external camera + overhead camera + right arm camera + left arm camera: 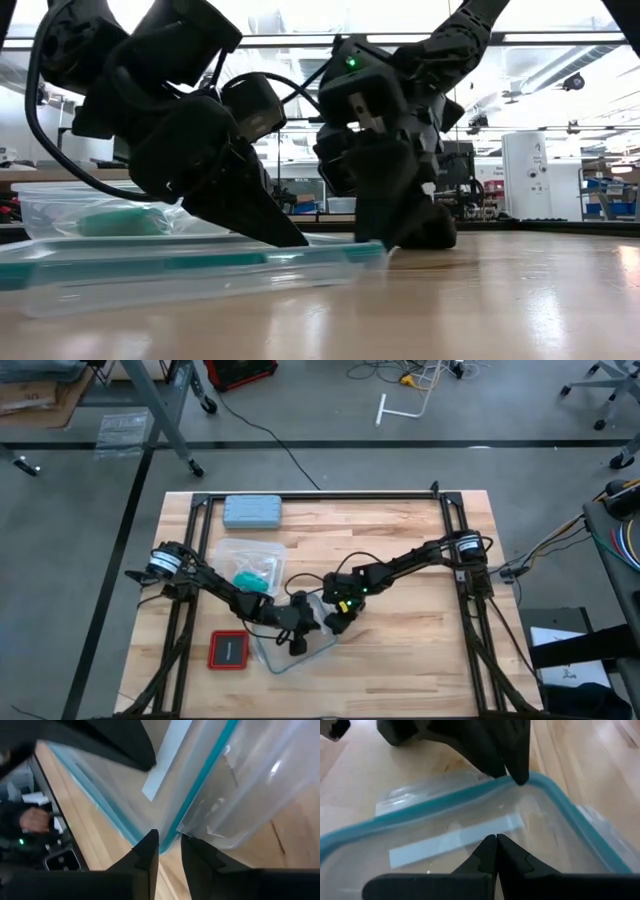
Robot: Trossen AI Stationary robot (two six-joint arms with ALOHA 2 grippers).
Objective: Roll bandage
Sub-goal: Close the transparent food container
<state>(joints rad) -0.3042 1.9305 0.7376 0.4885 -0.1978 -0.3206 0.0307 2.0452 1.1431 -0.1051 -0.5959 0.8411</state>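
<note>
The bandage [246, 575] is a small teal roll lying inside a clear plastic tub [262, 550] left of the table's middle; the low view shows the roll [120, 222] too. A clear flat lid with a teal rim [305, 652] lies near the front. My left gripper [297, 640] is shut above the lid's clear panel. My right gripper [338, 622] is at the lid's right corner, closed on its rim. My left gripper's shut fingertips [496, 840] come slanting down from the table's left onto the lid's clear panel [470, 827], near its middle; in the low view the tip [298, 240] reaches the lid's top. My right gripper pinches the lid's teal rim [172, 832] between its two fingers near a corner, pointing down from above. The lid lies about flat, its left part [60, 275] on the table.
A grey-blue hard case [252, 511] sits at the table's far side. A red square item [228, 650] lies near the front left, beside the lid. Bare wood stretches to the right [420, 640]. Black frame rails [320, 497] border the tabletop.
</note>
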